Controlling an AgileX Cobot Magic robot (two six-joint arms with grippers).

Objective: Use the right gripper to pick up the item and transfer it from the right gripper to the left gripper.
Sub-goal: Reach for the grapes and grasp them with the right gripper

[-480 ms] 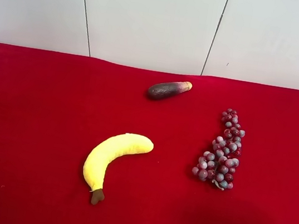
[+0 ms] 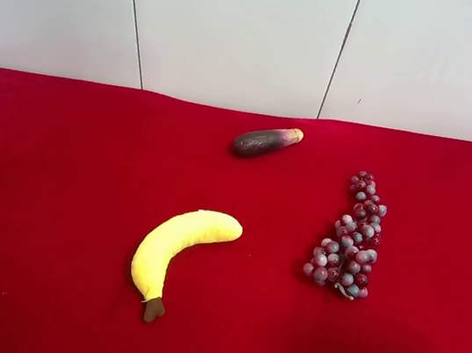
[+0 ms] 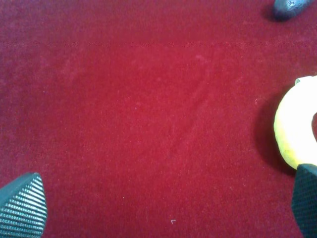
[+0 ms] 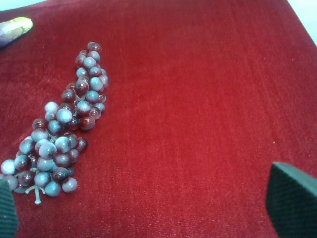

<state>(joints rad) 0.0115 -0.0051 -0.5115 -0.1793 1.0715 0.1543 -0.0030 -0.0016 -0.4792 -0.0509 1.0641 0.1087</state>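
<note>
The bunch of dark-red and frosty grey-purple grapes (image 2: 351, 238) lies on the red cloth at the exterior high view's right, and neither arm shows in that view. In the right wrist view the grapes (image 4: 59, 134) lie ahead of my right gripper (image 4: 148, 208) and nearer to one finger. The gripper is open and empty, with only its fingertips (image 4: 292, 198) showing. My left gripper (image 3: 163, 208) is open and empty over bare red cloth, with its fingertips (image 3: 22, 206) at the corners of the left wrist view.
A yellow plush banana (image 2: 181, 244) lies near the cloth's middle and also shows beside one left finger in the left wrist view (image 3: 294, 129). A dark purple eggplant-like piece (image 2: 266, 141) lies farther back. A white panelled wall (image 2: 241, 26) stands behind the table.
</note>
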